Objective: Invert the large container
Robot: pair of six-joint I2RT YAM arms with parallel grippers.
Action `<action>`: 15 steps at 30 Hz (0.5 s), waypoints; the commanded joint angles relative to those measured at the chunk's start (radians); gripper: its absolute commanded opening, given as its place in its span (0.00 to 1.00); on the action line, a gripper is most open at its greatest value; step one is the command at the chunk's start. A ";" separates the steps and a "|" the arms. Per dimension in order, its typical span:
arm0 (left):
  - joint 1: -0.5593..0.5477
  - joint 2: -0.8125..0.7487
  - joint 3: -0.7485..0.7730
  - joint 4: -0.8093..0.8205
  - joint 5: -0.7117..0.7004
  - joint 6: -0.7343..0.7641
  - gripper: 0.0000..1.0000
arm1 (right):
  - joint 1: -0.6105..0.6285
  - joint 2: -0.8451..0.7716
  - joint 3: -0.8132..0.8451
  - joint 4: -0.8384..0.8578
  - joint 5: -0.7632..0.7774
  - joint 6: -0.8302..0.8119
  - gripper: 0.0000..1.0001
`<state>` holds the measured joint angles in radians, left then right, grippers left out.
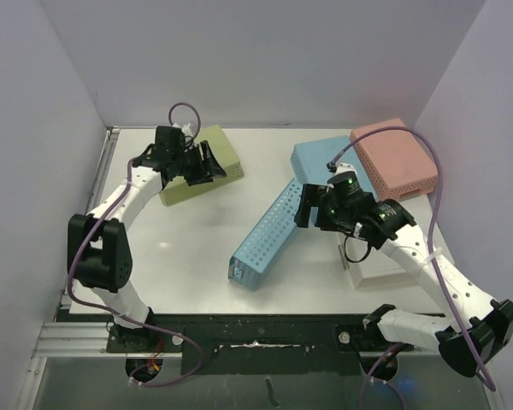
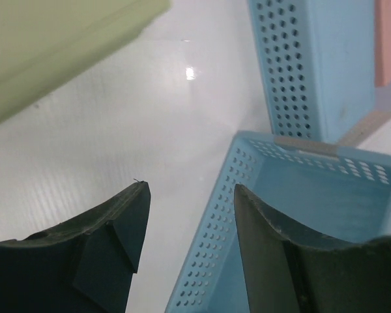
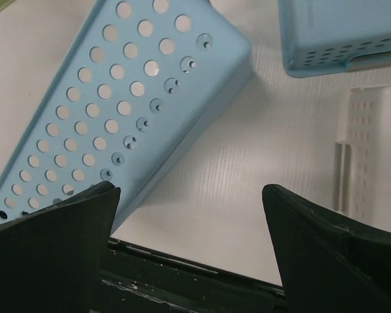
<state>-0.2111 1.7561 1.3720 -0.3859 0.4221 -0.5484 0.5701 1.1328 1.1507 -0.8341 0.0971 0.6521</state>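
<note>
The large container is a long light-blue perforated bin (image 1: pixel 269 231) lying on its side, diagonally across the middle of the white table. Its perforated wall faces up in the right wrist view (image 3: pixel 117 111), and its open inside shows in the left wrist view (image 2: pixel 313 202). My right gripper (image 1: pixel 304 207) is open and empty, just beside the bin's far end; in its own view the gripper (image 3: pixel 189 195) hovers over bare table with the left finger next to the bin. My left gripper (image 1: pixel 212 162) is open and empty above the green box, away from the bin, though in its own view (image 2: pixel 190 192) the bin shows just ahead of the fingers.
A green box (image 1: pixel 201 162) sits at the back left. A smaller blue bin (image 1: pixel 325 162) lies upside down at the back, with a pink box (image 1: pixel 395 158) to its right. A white perforated bin (image 3: pixel 371 150) lies under the right arm. The table's front edge (image 3: pixel 182 261) is close.
</note>
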 commanded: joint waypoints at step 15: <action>-0.046 -0.420 -0.043 -0.235 0.142 0.130 0.59 | 0.100 0.294 0.189 0.219 0.033 0.051 0.98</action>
<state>-0.2520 1.3872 1.3300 -0.5907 0.4526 -0.4606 0.6624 1.3754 1.2675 -0.6960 0.0986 0.7132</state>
